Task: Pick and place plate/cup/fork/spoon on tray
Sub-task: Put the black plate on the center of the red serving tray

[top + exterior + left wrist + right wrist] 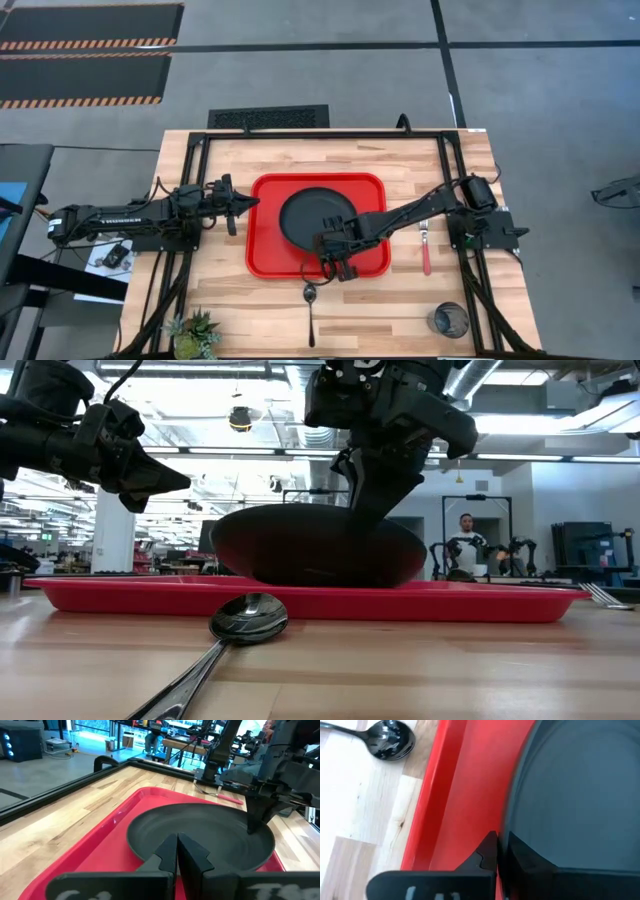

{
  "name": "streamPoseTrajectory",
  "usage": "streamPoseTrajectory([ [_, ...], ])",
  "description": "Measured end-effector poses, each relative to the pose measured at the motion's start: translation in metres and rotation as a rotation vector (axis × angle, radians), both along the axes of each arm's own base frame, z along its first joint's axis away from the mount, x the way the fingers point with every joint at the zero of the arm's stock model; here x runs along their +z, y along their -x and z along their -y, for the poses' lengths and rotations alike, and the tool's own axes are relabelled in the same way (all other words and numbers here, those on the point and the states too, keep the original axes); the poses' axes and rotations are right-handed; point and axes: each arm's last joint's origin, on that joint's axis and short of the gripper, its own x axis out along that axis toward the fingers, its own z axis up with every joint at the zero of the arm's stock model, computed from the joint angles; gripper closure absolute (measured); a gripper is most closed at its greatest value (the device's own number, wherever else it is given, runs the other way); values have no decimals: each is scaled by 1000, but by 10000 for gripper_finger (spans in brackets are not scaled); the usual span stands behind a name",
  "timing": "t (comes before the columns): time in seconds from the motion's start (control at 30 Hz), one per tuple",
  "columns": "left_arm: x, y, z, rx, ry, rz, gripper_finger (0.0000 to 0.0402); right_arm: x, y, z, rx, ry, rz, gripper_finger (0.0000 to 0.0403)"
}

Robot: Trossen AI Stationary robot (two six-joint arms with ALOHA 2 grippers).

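Note:
The black plate (pixel 310 215) is in the red tray (pixel 265 255) at the table's middle. My right gripper (pixel 335 262) is shut on the plate's near rim, pointing down. My left gripper (pixel 250 203) is shut and empty, hovering level over the tray's left edge and pointing at the plate (pixel 200 827). The dark spoon (pixel 310 300) lies flat on the table just in front of the tray. The red-handled fork (pixel 425 245) lies on the table right of the tray. The glass cup (pixel 449 320) stands at the near right. My right gripper pinches the plate's near rim (pixel 512 827), one finger outside over the tray floor and one inside over the plate's well. The fingers come from above, pointing down. The plate is tilted, its near rim held up above the tray (pixel 320 550); whether its base touches the tray I cannot tell.
A small potted plant (pixel 195 335) stands at the table's near left corner. A black frame rail (pixel 195 180) runs along the table's sides. Bare wood lies left of the tray and between the spoon and the cup.

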Motion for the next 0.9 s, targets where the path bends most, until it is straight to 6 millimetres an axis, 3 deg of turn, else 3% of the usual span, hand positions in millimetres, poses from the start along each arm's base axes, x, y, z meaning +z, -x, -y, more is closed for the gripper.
streamPoseTrajectory([
  [0.9,0,0,0,0,1,0,401,-5,-1,19,9,-139,-44,366],
])
